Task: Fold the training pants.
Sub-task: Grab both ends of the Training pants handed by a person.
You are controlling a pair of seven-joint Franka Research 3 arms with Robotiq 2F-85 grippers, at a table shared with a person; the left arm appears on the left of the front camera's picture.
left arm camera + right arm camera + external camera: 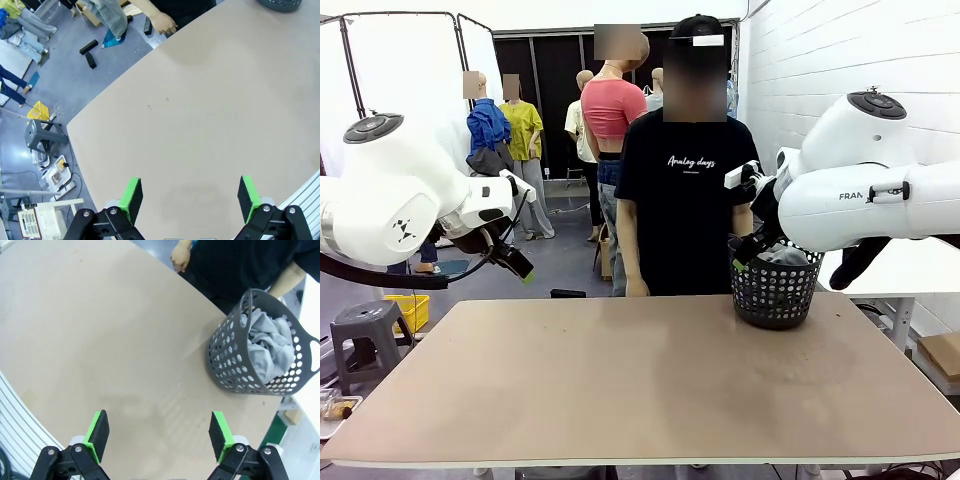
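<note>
Person's black tee (pixel 685 225) reads "Analog days"; R arm (pixel 840 210) shows "FRAN"

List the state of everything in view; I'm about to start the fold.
black mesh basket: upright on the table, at its far right.
training pants: crumpled inside the basket, unfolded.
left gripper: open, empty, above bare table.
right gripper: open, empty, above bare table.
person: standing at the far edge, not touching the pants.

Front view: fixed, near side, level across table (pixel 650 390) toward person (pixel 685 200).
Left wrist view: high above table, angled down over its left side.
Right wrist view: high, angled down, closer to basket (pixel 255 365).
All 3 share table, basket, person.
</note>
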